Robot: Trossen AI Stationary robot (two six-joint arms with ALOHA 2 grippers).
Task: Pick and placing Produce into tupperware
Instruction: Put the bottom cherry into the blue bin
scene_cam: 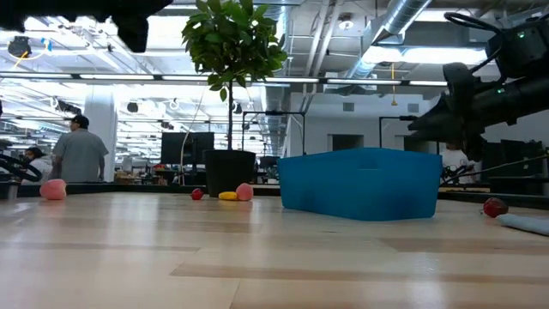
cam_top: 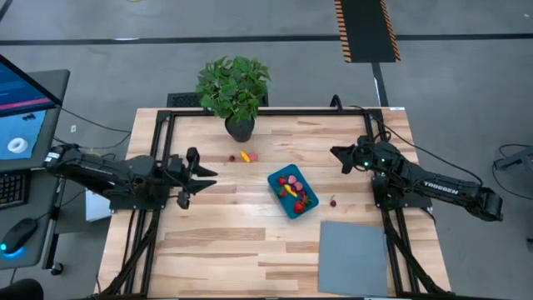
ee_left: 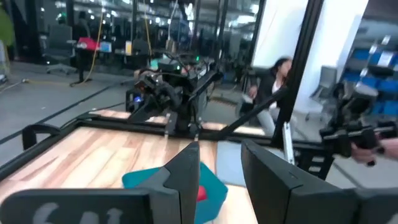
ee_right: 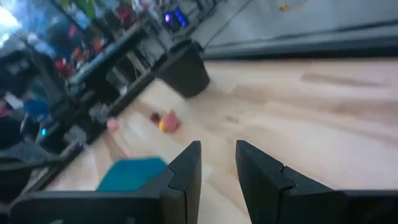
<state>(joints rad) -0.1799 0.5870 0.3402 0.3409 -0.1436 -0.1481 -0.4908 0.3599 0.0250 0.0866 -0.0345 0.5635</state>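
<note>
Teal tupperware (cam_top: 292, 191) holds several produce (cam_top: 291, 188) pieces.

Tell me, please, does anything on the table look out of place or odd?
Nothing is spilled or damaged. The small teal-blue rectangular plastic tub sits askew to the table edges. Several tiny produce pieces lie outside it: a red, yellow and pink cluster near the black plant pot, and one red piece beside the tub.

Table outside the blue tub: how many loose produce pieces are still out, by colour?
Red pieces: 2
Pink pieces: 2
Yellow piece: 1
Total: 5
</note>
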